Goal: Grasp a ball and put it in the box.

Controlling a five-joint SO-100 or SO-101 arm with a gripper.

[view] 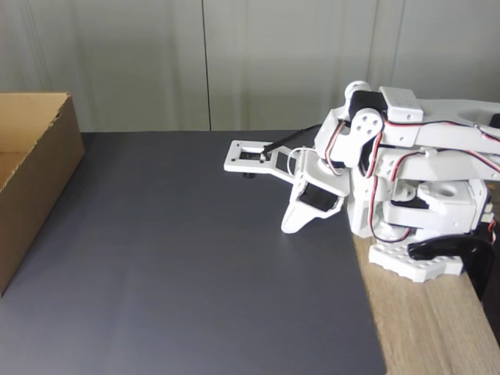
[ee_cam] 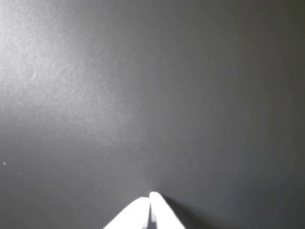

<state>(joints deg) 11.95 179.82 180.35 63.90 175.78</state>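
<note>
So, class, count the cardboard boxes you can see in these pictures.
1. The box stands at the left edge of the fixed view, on the dark mat, partly cut off by the frame. Its inside is mostly hidden.

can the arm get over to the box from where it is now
Probably yes. The dark mat between the folded arm and the box is bare, so nothing blocks the way. The end effector is shut, and whether the reach suffices is uncertain.
</note>
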